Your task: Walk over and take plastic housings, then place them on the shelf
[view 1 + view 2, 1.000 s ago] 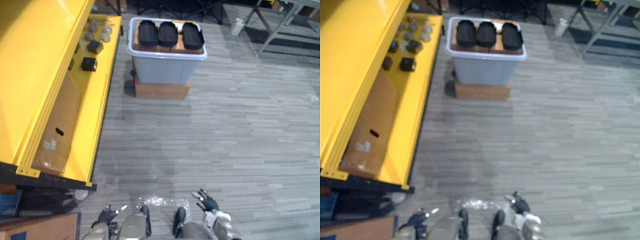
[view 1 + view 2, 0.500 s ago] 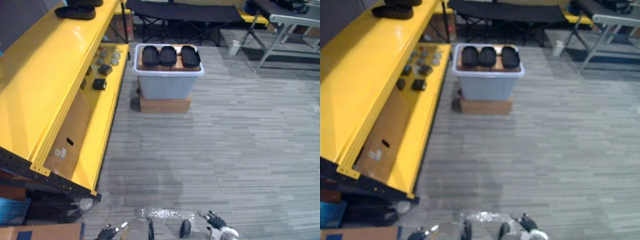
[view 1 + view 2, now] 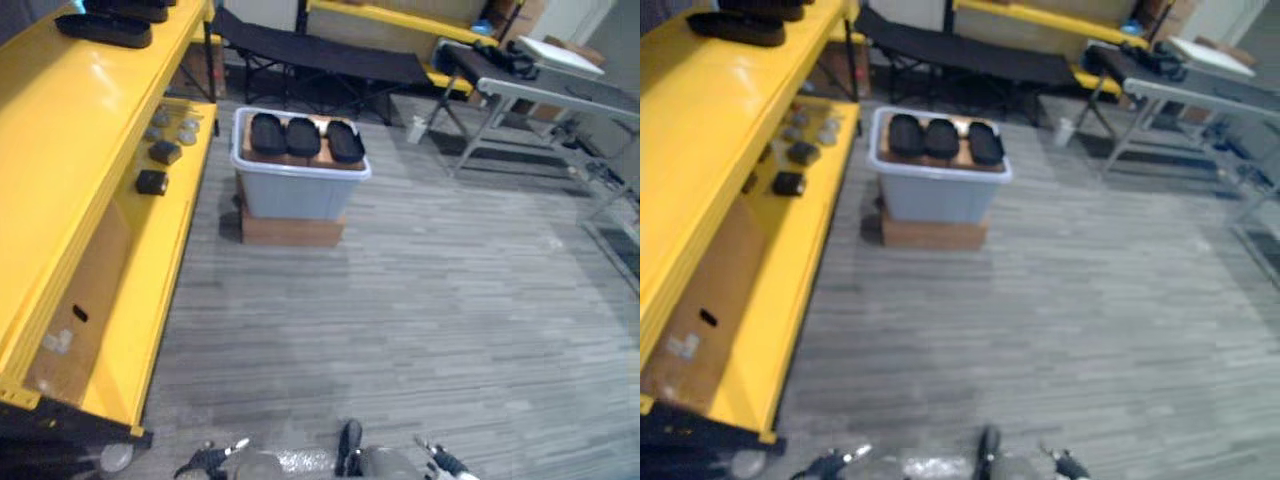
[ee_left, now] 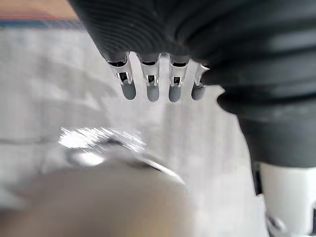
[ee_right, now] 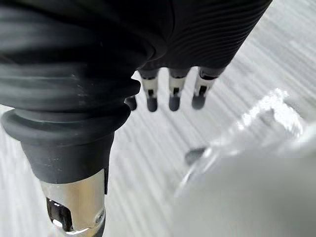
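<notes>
Change: since a second ago the whole view has swung upward, so more of the room ahead shows and both hands sit lower at the bottom edge. The camera moved; the bin and the shelf did not.
Left hand (image 3: pixel 207 459): hangs low at the robot's side, fingers (image 4: pixel 153 92) straight and slack, holding nothing.
Right hand (image 3: pixel 440 465): the same, with fingers (image 5: pixel 173 101) loose over bare floor (image 3: pixel 430 300) and empty.
Housings (image 3: pixel 303 137): three black ones lie side by side on top of the bin (image 3: pixel 295 192), well ahead of both hands and towards the left hand's side.
Why so: the bin stands on a wooden box (image 3: pixel 290 229), which probably lifts the housings to an easier reach. Judging by the gap, this is the walking step, not yet a grasp.
Shelf (image 3: pixel 95 130): yellow, running forward along the outer side of the left hand; more black housings (image 3: pixel 105 29) already lie on its top level.
Around: small parts (image 3: pixel 152 181) and a cardboard sheet (image 3: pixel 75 300) on the lower level; a black cot (image 3: pixel 320 62) and a grey table (image 3: pixel 545 92) beyond the bin.
In the way: nothing lies on the floor between the hands and the bin — only the shelf's edge crowds the left hand's side.
</notes>
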Robot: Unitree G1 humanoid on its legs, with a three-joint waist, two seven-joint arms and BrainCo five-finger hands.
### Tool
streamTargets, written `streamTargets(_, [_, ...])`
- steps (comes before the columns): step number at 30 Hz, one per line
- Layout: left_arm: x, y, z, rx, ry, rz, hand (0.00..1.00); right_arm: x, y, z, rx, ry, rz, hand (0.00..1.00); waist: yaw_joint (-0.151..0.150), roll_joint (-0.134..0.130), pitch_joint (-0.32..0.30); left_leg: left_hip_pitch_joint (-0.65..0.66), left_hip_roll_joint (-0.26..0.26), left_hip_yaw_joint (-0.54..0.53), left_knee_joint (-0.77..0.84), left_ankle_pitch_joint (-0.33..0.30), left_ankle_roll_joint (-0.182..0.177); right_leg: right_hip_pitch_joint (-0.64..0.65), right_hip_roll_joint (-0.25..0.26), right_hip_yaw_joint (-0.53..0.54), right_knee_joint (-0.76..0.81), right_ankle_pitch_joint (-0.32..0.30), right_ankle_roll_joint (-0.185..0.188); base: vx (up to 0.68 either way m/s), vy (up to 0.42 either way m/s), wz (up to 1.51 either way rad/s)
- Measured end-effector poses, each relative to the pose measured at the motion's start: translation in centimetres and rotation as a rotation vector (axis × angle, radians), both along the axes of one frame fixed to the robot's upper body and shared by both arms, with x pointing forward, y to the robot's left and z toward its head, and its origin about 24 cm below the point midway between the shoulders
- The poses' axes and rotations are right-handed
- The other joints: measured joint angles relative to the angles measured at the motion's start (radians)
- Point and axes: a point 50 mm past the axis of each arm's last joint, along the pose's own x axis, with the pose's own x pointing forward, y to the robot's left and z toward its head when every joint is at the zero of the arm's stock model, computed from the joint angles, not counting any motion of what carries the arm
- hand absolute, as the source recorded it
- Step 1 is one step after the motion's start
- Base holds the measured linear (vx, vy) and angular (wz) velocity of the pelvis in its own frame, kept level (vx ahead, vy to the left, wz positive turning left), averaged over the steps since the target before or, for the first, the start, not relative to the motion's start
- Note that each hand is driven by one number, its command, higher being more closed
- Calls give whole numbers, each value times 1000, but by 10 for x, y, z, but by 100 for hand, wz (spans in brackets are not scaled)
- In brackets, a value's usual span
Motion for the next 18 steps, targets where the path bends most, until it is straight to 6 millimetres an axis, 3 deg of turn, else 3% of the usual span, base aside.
streamTargets(2, [8,-10,2,-43,-35,44,0,-14,-1,-1,-2,33,33,0,-1,15,-4,21,7,-2,-4,-30,-25,-8,5,-3,28,37,-23,352,-257,3])
streamTargets(3, [2,-17,-1,-61,-14,67,0,-18,-4,0,-17,41,52,0,-14,43,-27,22,31,-1,-19,-31,-34,-23,21,-20,53,18,-44,378,-207,5])
streamTargets(4, [-3,-25,-4,-89,5,105,0,-17,-10,1,-46,38,88,0,-20,61,-49,-10,45,-4,34,-9,-52,-21,34,-37,54,-30,-52,436,-232,22])
streamTargets(6, [-10,-35,-7,-143,21,203,0,-8,-18,3,-101,15,162,0,-21,86,-36,-137,85,-31,314,104,-69,44,38,-50,31,-65,-66,217,-239,10])
streamTargets(7, [-60,-3,-16,-86,150,324,0,65,-36,21,-278,-160,434,0,65,68,-20,-221,-71,-92,44,114,-48,237,-32,1,-63,-81,-66,-180,-173,-50])
streamTargets(8, [-81,-1,-19,-62,213,315,0,90,-39,31,-335,-251,470,0,75,81,-21,-244,-93,-110,-122,280,-29,256,-29,9,-81,-91,-40,-131,-103,-77])
streamTargets(9, [-105,0,-22,-43,292,314,0,105,-33,36,-359,-307,497,0,91,85,-23,-235,-95,-110,-159,398,32,278,-21,27,-82,-110,-14,61,36,-22])
streamTargets(10, [-116,2,-23,-37,327,321,0,109,-28,37,-357,-324,514,0,93,74,-24,-221,-105,-110,-172,399,30,287,-35,22,-82,-113,-11,354,28,21])
streamTargets(11, [-123,9,-22,-20,338,337,0,124,-20,43,-363,-369,572,0,111,34,-7,-222,-126,-111,-176,398,29,302,-55,8,-80,-134,-14,305,-14,45])
streamTargets(12, [-124,13,-21,-15,330,365,0,131,-18,46,-369,-386,599,0,113,19,10,-238,-127,-105,-130,386,11,315,-56,-4,-87,-144,-28,140,39,56])
streamTargets(13, [-123,23,-19,2,300,421,0,149,-18,55,-391,-429,629,0,124,-7,52,-339,-118,-93,62,340,-28,345,-60,-12,-97,-151,-37,-161,29,8])
streamTargets(14, [-126,27,-17,17,267,419,0,154,-30,61,-402,-436,613,0,167,-13,48,-349,-107,-92,18,312,-39,341,-56,1,-81,-194,-31,-207,74,-21])
streamTargets(15, [-133,28,-17,32,267,402,0,156,-39,64,-401,-439,586,0,182,-17,45,-348,-109,-101,10,293,-4,341,-58,9,-51,-257,-12,-77,54,-37])
streamTargets(16, [-137,31,-16,52,271,380,0,154,-41,63,-391,-433,561,0,180,-19,38,-346,-114,-105,29,270,57,341,-69,7,-16,-288,-6,247,63,-15])
streamTargets(17, [-140,39,-13,92,264,352,0,145,-39,56,-344,-399,524,0,177,-67,21,-322,-141,-85,22,244,68,332,-111,0,57,-309,13,402,45,-15])
streamTargets(18, [-128,36,-14,98,230,316,0,135,-36,48,-292,-359,524,0,173,-79,12,-279,-141,-75,-6,230,87,269,-137,-29,207,-304,25,425,41,-22])
